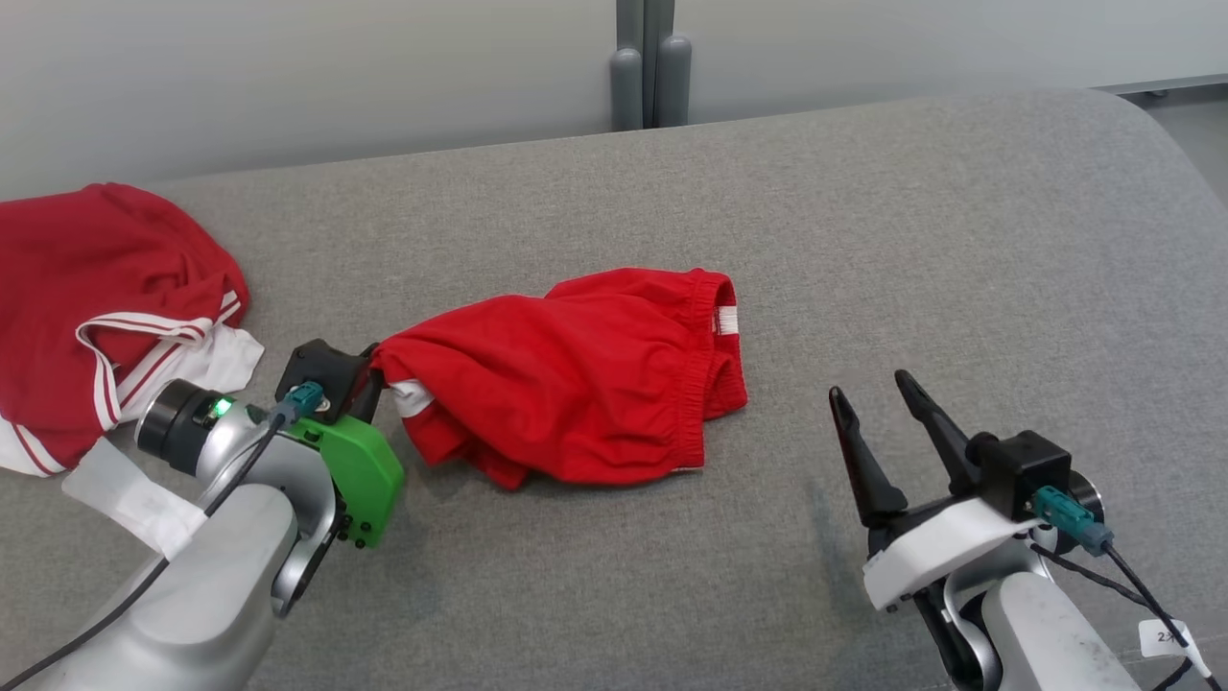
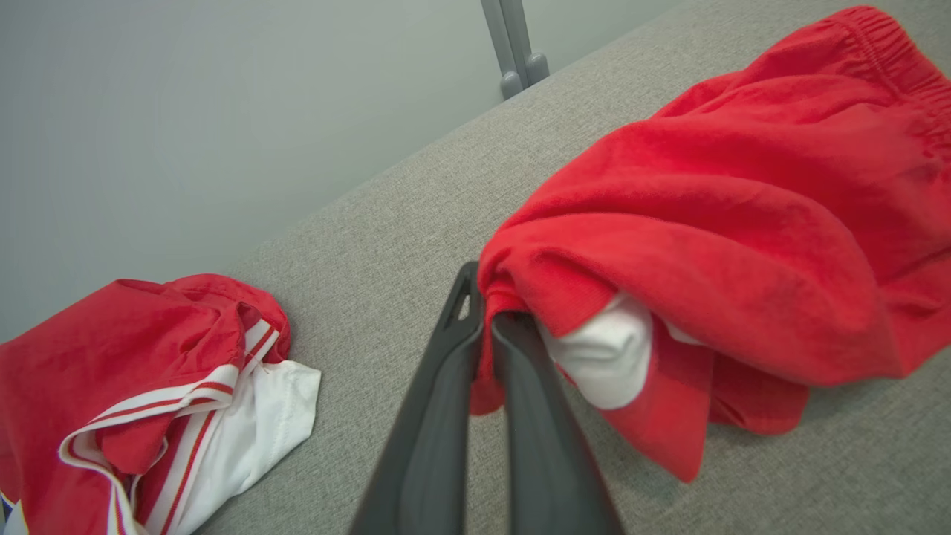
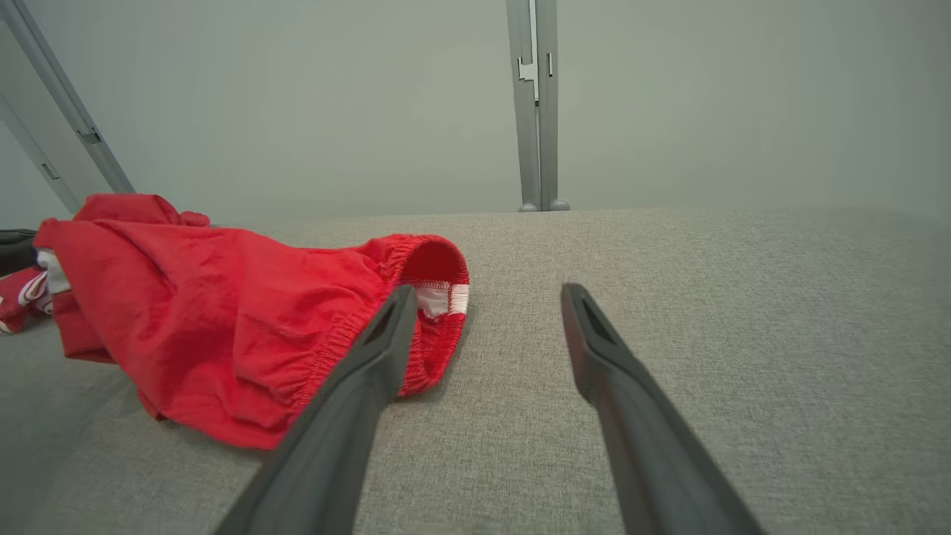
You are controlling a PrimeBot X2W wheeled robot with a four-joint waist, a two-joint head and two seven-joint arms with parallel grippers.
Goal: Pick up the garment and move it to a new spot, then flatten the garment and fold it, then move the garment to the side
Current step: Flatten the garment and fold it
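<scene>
So the red shorts (image 1: 576,374) are lying crumpled on the grey bench (image 1: 959,240), elastic waistband at their right end. The left pincer (image 1: 376,382) is pinched shut on their left end, right where a bit of white lining pokes out. The right pincer (image 1: 869,384) sits right of the shorts, near but apart, fingers spread with nothing between them. Well left of the shorts there's a red-and-white garment (image 1: 96,288) in a heap, and behind them two grey posts (image 1: 650,67).
</scene>
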